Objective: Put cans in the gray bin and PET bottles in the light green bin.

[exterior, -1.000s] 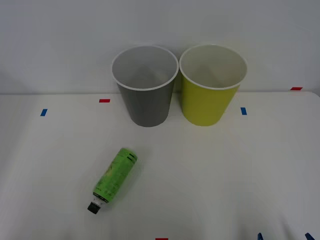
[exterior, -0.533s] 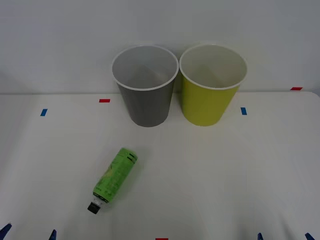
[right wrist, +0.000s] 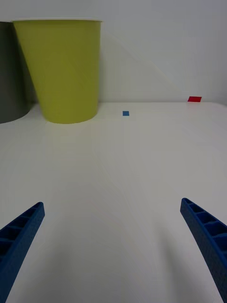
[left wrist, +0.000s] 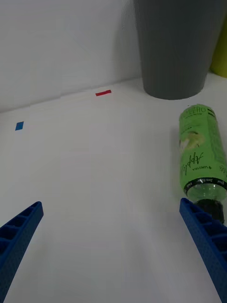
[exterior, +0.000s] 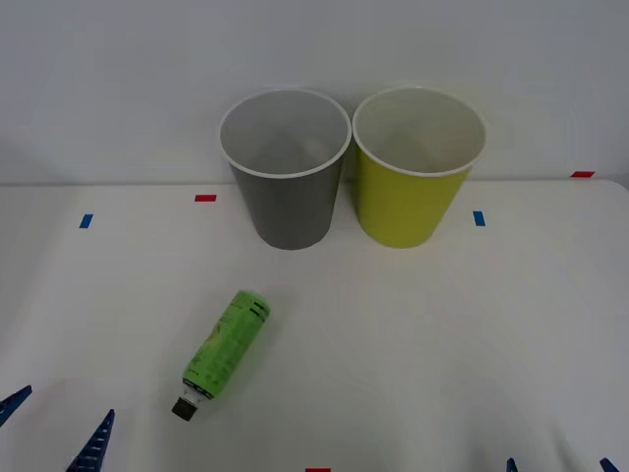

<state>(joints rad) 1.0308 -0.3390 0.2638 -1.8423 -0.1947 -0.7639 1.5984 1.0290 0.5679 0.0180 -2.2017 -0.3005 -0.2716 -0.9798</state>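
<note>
Lying on its side on the white bench (exterior: pixel 442 334), the slim PET bottle (exterior: pixel 225 346) wrapped in a bright green label points its small black cap toward the robot and its base toward the two bins, well apart from both. At the back of the bench the tall tapered gray plastic bin (exterior: pixel 286 167) with its white rim stands upright just beside the matching yellow-green plastic bin (exterior: pixel 417 165), both mouths open upward so that things can be dropped in from above. The left gripper (exterior: pixel 59 433) sits low at the near left corner, its blue ribbed jaws spread wide, and in the left wrist view one finger lies just beside the bottle's cap; this looks like the start of a reach, with the jaws held apart to straddle the bottle's narrow body. The right gripper (right wrist: pixel 113 246) waits at the near right edge, jaws likewise wide apart, facing the yellow-green bin. Since the bottle lies on the left side, the left arm seems the natural one to carry it to the light green bin.
</note>
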